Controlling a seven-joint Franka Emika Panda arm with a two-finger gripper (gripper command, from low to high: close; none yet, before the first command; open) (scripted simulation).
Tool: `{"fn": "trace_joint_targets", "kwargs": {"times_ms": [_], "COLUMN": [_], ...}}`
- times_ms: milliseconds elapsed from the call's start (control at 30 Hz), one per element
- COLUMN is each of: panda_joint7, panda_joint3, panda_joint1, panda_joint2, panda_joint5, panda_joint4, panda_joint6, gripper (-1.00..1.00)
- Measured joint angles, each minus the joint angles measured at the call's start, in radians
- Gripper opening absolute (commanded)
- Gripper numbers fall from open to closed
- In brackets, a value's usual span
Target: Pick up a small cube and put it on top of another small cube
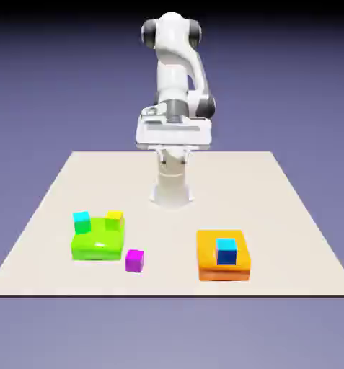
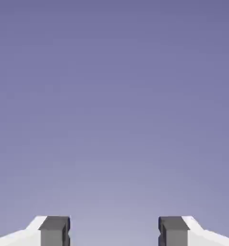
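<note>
Right now the gripper (image 2: 114, 231) is hanging high above the worktop (image 1: 167, 270), near its far edge and in front of the arm's base (image 1: 172, 189), with its two grey finger tips standing wide apart; the hand view is showing only plain blue-violet backdrop (image 2: 114, 110) between and beyond them, so it is pinching nothing and touching nothing. Two larger blocks and four small cubes are lying toward the near edge. One green block (image 1: 97, 249) is sitting toward the near corner at the exterior view's left, and one orange block (image 1: 223, 270) is sitting toward the near corner at the exterior view's right. One yellow cube (image 1: 114, 220) is showing at the green block's far right corner, and one cyan-green cube (image 1: 81, 223) at its far left corner (whether these two are resting on the block or standing just behind it, I cannot tell). One magenta cube (image 1: 135, 261) is resting on the worktop, between the two blocks and nearer the green one. One blue cube (image 1: 226, 252) is appearing over the orange block, within its outline.
</note>
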Motion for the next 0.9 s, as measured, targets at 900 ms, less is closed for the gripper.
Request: {"fn": "trace_joint_targets", "kwargs": {"times_ms": [900], "panda_joint7": [-0.129], "panda_joint3": [-0.229], "panda_joint1": [-0.009], "panda_joint2": [0.914], "panda_joint5": [0.129], "panda_joint4": [0.398], "panda_joint6": [-0.481], "gripper": [0.0]}}
